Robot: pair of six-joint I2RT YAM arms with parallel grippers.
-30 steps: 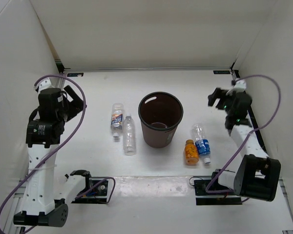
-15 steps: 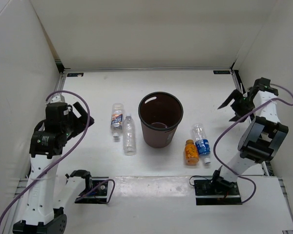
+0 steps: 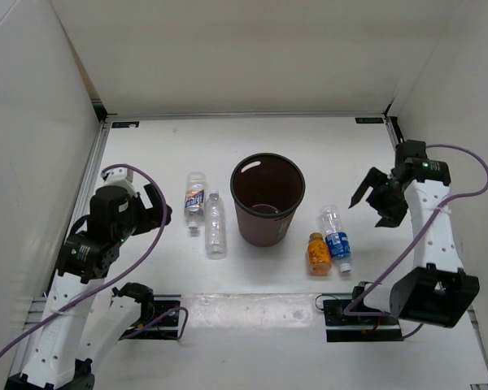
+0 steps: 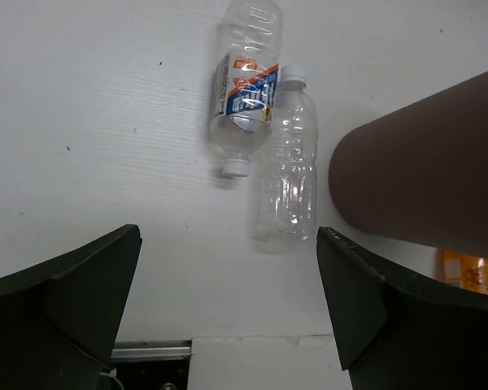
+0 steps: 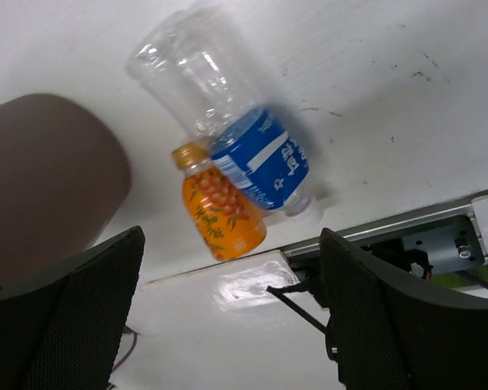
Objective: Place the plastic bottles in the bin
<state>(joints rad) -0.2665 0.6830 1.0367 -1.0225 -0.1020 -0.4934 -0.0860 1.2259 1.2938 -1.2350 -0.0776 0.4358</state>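
**Q:** Where's the bin [image 3: 267,199]?

**A:** Mid-table [image 3: 309,154], upright, mouth open to the top cam. No bottle shows inside. All four lie flat on the table.

**Q:** Which where?

**A:** Left of the bin are the orange-white label bottle [image 3: 196,195] & the clear unlabelled bottle [image 3: 215,225]. They lie side by side, caps pointing opposite ways, the unlabelled one nearer the bin. Right of the bin are the blue-labelled bottle [image 3: 336,238] & the stubby orange bottle [image 3: 316,253], pressed together, the orange one on the bin side.

**Q:** Pincers?

**A:** Left pincer [image 4: 228,236] is spread wide w/ nothing in it, off to the left of its pair. Its wrist cam frames both bottles btwn the fingers. Right pincer [image 3: 371,203] is also spread & empty, raised just right of the blue-labelled bottle. Its cam looks down on the blue & orange pair.

**Q:** So which step?

**A:** Approach, by my read. Nothing is gripped and 0 of 4 are in.

**Q:** Next move needs what?

**A:** Prob. each arm drops onto one bottle, fingers across the body, not lengthwise. The pairs touch or nearly do, so a finger must slip btwn neighbours or take the outer side. Then it should lift above the rim & let go over the mouth. There's one bin for two arms, so they're best going in turn.
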